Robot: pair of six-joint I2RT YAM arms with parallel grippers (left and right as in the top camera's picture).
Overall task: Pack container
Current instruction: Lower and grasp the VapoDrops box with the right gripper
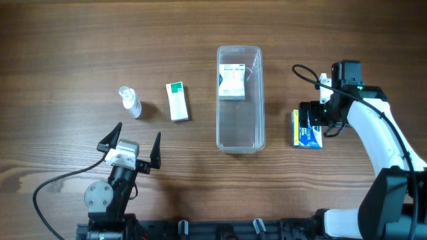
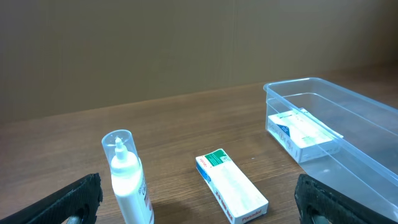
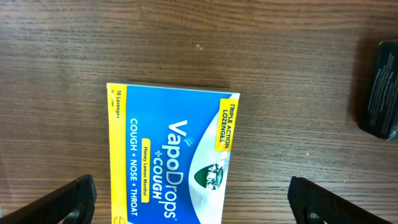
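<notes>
Trouble looked likely if the right pincer [image 3: 196, 204], open wide over the lozenge box [image 3: 168, 155], closed off-centre and skewed it.

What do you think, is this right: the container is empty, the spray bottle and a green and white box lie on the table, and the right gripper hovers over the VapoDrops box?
Not quite: the container holds a white box, as the overhead view shows. The rest is right.
</notes>
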